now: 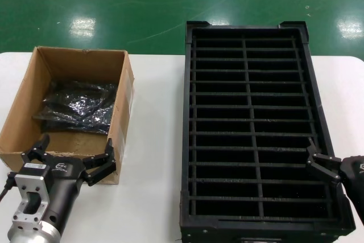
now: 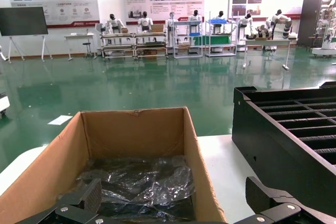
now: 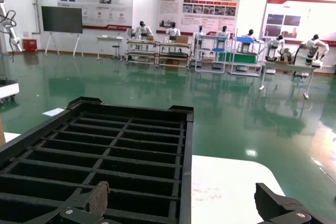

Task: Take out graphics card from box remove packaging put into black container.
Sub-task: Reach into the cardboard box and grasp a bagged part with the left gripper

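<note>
The brown corrugated cardboard box (image 1: 25,123) sits on the left of the white surface (image 1: 156,140); the large black ribbed plastic crate (image 1: 187,140) stands to its right, apart from it; dark plastic-wrapped bundles (image 1: 79,106) lie inside the box; the left claw (image 1: 73,153) hangs at the box's near wall, fingers spread; the right claw (image 1: 321,166) is at the crate's near right rim.

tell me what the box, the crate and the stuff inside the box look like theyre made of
The box: brown corrugated cardboard, matte, with raw creased edges. The black container: apparently hard moulded plastic, dull black, with thin ribs forming slots. The wrapped bundles in the box: glossy, wrinkled dark plastic film, judging by its glints.
</note>
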Motion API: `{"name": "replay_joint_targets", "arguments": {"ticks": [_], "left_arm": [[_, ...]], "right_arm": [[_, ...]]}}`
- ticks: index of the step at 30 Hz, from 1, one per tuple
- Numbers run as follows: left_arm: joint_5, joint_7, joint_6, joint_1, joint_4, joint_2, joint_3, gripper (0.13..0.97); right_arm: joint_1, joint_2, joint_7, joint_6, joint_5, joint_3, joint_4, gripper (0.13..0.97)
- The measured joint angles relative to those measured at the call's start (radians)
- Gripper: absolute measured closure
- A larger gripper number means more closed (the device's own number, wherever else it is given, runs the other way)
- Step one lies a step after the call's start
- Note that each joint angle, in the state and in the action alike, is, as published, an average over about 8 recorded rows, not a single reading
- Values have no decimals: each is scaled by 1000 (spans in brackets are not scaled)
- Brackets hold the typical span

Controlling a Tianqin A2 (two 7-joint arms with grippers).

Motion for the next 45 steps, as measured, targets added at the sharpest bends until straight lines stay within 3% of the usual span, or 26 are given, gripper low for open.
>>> {"name": "replay_joint_targets", "arguments": {"ticks": [15,20,23,26,28,32,35,40,42,45], "left_arm": [[3,6,-6,1,-3,-2,2,132],[46,55,-21,4,-45,-7,-9,132],[82,100,-32,2,-91,-27,-19,132],[88,148,-55,-5,-133,-80,-17,132],[71,189,-77,-10,-153,-134,-9,132],[16,294,-107,-22,-158,-271,-4,132],[16,328,-87,-44,-122,-391,-11,132],[120,233,52,-163,28,-562,18,132],[165,188,129,-239,108,-603,48,132],[218,161,243,-360,230,-627,98,132]], "right_arm": [[0,0,0,0,0,0,0,129],[0,0,0,0,0,0,0,129],[0,0,0,0,0,0,0,129],[0,0,0,0,0,0,0,129],[0,0,0,0,0,0,0,129],[0,0,0,0,0,0,0,129],[0,0,0,0,0,0,0,129],[0,0,0,0,0,0,0,129],[0,0,0,0,0,0,0,129],[0,0,0,0,0,0,0,129]]}}
